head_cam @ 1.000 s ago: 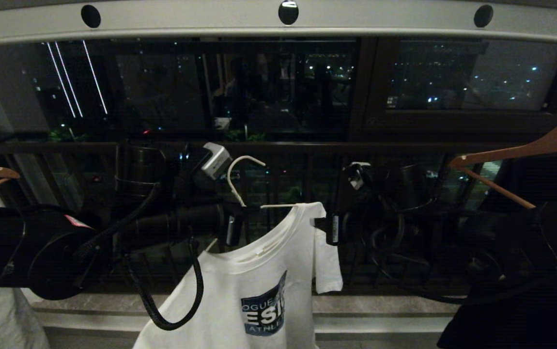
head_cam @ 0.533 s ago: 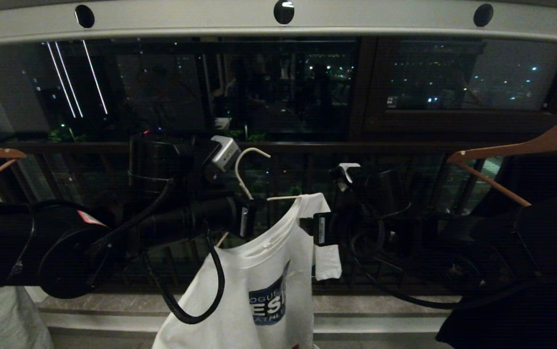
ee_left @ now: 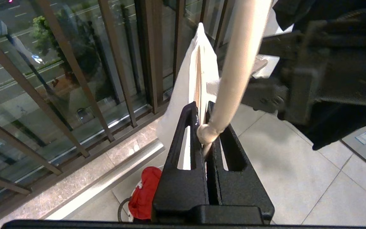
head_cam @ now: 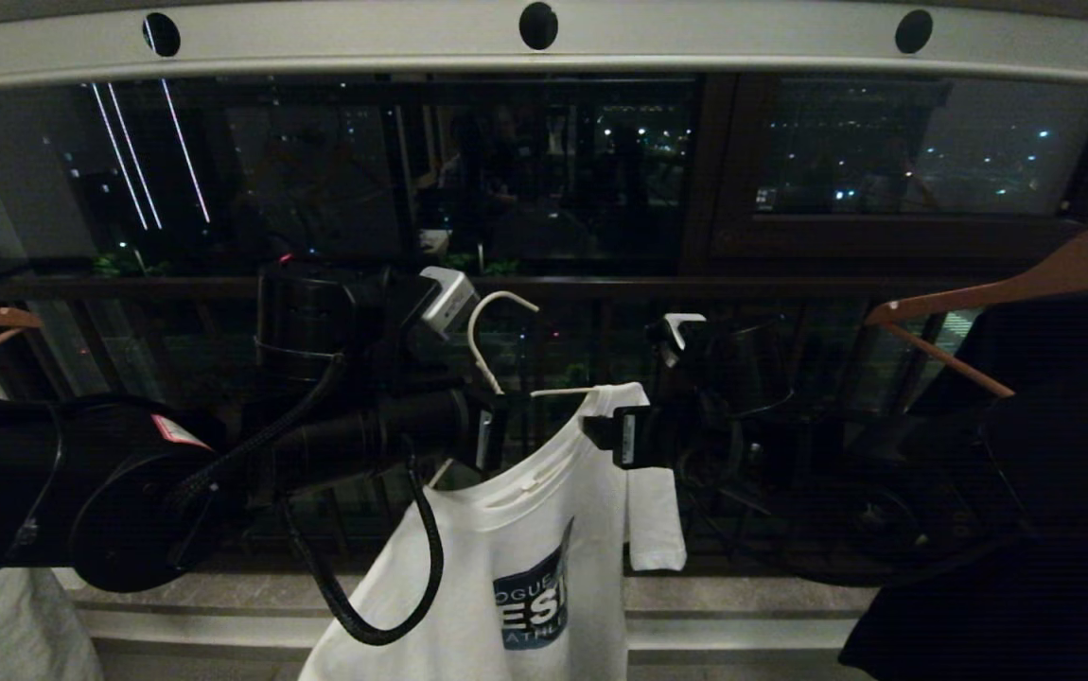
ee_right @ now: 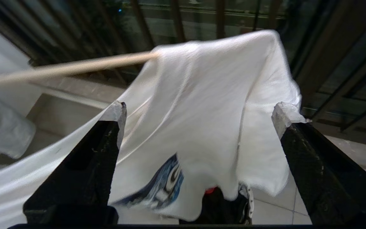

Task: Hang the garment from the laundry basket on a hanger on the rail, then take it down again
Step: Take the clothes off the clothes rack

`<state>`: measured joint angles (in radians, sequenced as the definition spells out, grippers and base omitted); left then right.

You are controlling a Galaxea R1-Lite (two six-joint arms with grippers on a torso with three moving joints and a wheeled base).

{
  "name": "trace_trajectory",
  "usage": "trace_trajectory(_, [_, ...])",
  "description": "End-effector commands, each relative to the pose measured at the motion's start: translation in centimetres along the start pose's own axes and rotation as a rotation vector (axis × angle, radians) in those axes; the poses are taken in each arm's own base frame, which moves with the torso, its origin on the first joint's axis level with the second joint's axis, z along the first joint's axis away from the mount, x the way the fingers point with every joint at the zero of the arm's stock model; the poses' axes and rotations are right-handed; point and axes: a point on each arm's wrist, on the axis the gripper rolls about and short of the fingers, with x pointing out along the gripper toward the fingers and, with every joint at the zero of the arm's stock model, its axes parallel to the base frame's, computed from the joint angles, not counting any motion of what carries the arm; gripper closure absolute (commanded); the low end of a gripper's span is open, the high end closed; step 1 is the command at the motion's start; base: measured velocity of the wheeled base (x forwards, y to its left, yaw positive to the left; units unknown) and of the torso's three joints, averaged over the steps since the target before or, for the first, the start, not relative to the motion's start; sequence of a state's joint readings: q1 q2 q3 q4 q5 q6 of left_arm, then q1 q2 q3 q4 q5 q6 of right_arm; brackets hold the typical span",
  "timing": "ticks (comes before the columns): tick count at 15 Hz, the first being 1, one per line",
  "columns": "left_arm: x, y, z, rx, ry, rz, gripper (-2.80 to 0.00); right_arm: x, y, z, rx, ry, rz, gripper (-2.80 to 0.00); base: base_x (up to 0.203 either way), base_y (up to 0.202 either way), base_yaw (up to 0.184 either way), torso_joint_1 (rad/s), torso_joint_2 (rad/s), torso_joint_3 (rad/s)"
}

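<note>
Gripping thin wire hanger: left gripper, clenched | right gripper: released beside soft T-shirt

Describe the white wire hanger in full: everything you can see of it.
The hanger is thin white wire with a curved hook on top. It is not on the rail: the hook hangs in the air below it. The left end effector is shut on the wire just under the hook. One shoulder of the white T-shirt is draped over its right arm; a bare stretch of wire shows beside the collar. Most of the rest of the hanger is hidden by cloth and the left end effector. The right end effector, open, stands at that draped shoulder.
</note>
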<state>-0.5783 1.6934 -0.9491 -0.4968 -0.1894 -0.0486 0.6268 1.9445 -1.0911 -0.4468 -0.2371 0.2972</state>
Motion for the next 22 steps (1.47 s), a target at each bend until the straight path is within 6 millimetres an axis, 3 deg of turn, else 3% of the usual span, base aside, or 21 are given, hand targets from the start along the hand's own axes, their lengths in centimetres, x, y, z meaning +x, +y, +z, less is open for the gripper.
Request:
trace_trajectory(1, [-0.3, -0.1, 0.2, 0.002, -0.011, -0.001, 0.00, 0.7, -0.6, -0.1, 0.006, 0.001, -0.023, -2.80, 0.000, 0.000, 0.000, 0.000, 0.00, 0.000])
trace_trajectory(9, [-0.7, -0.2, 0.6, 0.006, -0.024, -0.002, 0.00, 2.1, -2.1, 0.3, 0.023, -0.008, -0.077, -2.80, 0.000, 0.000, 0.000, 0.000, 0.00, 0.000])
trace_trajectory(10, [-0.7, -0.2, 0.6, 0.006, -0.024, -0.002, 0.00, 2.1, -2.1, 0.3, 0.023, -0.009, -0.080, 0.00, 0.000, 0.000, 0.000, 0.000, 0.00, 0.000])
trace_trajectory(18, [-0.4, -0.3, 0.0, 0.007, -0.002, -0.006, 0.00, 2.0, -2.2, 1.3, 0.044, -0.094, -0.090, 0.00, 0.000, 0.000, 0.000, 0.000, 0.00, 0.000])
trace_trajectory(22, [-0.5, -0.7, -0.1, 0.012, 0.001, -0.016, 0.00, 2.7, -3.8, 2.1, 0.070, -0.140, -0.122, 0.00, 0.000, 0.000, 0.000, 0.000, 0.00, 0.000])
